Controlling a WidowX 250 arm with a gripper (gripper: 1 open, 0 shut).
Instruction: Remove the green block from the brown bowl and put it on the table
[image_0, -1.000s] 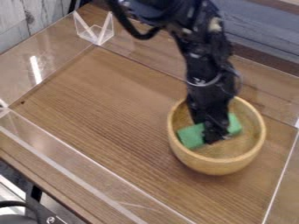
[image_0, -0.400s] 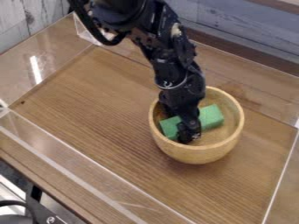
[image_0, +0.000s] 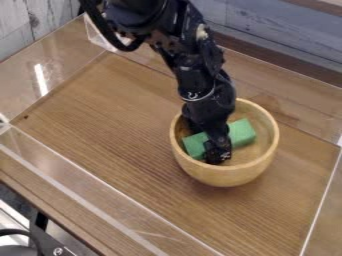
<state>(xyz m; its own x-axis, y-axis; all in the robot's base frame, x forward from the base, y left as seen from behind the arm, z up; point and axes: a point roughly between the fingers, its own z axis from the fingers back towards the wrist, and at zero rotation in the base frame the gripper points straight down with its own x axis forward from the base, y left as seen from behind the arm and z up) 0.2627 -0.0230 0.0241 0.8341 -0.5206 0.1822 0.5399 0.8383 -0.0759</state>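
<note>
**Green block in the bowl, gripper down on it**

The green block (image_0: 219, 139) lies inside the brown bowl (image_0: 225, 172), w/ one end toward the bowl's right-hand rim and the other toward the left, lower in the picture. It sits on a slant, not flat along the bottom. Only its right part and a bit of its left end show; the middle is hidden behind the arm.

The black arm comes in from the top left of the picture and bends down into the bowl. The gripper (image_0: 218, 152) points nearly straight down and its tip is inside the bowl, at the block's left half, approx. over the bowl's centre. From this angle the fingers are a dark mass against the green, so I can't tell whether they stand apart or closed, nor whether they pinch the block or just touch it. The block doesn't look lifted; it seems to rest on the bowl's inner wall.

The bowl stands on the table (image_0: 107, 120), toward the right and far side of it, with a gap to the clear wall on the right edge. Clear acrylic walls (image_0: 54, 160) run round the tabletop on the left, front and right. A small clear bracket (image_0: 104, 36) stands at the far corner, upper left, well apart from the bowl.
</note>
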